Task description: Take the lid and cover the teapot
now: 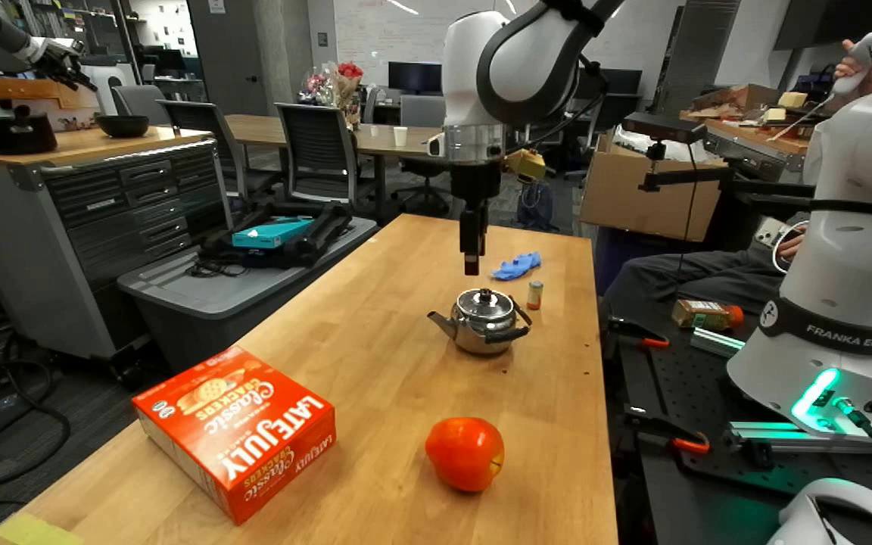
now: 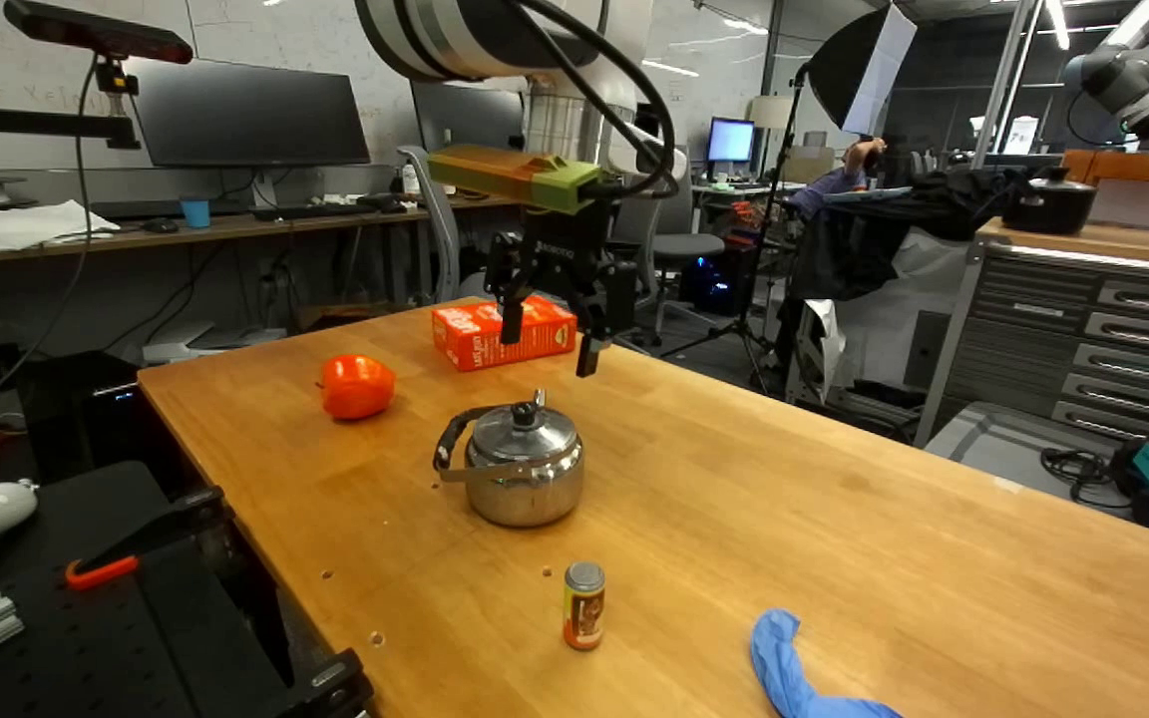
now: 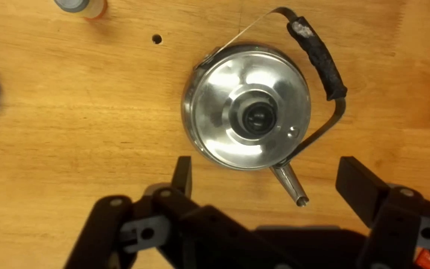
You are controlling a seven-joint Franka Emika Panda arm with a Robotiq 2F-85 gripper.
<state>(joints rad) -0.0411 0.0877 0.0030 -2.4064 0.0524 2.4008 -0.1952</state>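
Note:
The shiny steel teapot (image 1: pixel 474 338) stands upright on the wooden table; it also shows in an exterior view (image 2: pixel 525 497) and the wrist view (image 3: pixel 189 106). The round silver lid (image 2: pixel 523 434) with a dark knob sits on top of the teapot; it also shows in an exterior view (image 1: pixel 485 303) and the wrist view (image 3: pixel 258 118). The handle is folded down to one side, away from the lid. My gripper (image 2: pixel 549 347) is open and empty above the teapot, pointing down, touching nothing. In the wrist view my fingers (image 3: pixel 265 181) stand apart, on either side of the spout.
A red-orange round ball (image 1: pixel 466 454) and a red cracker box (image 1: pixel 235 428) lie on the table. A small jar (image 2: pixel 584 606) and a blue glove (image 2: pixel 804 683) lie on the teapot's other side. Clamps (image 1: pixel 667 428) line the robot-side edge.

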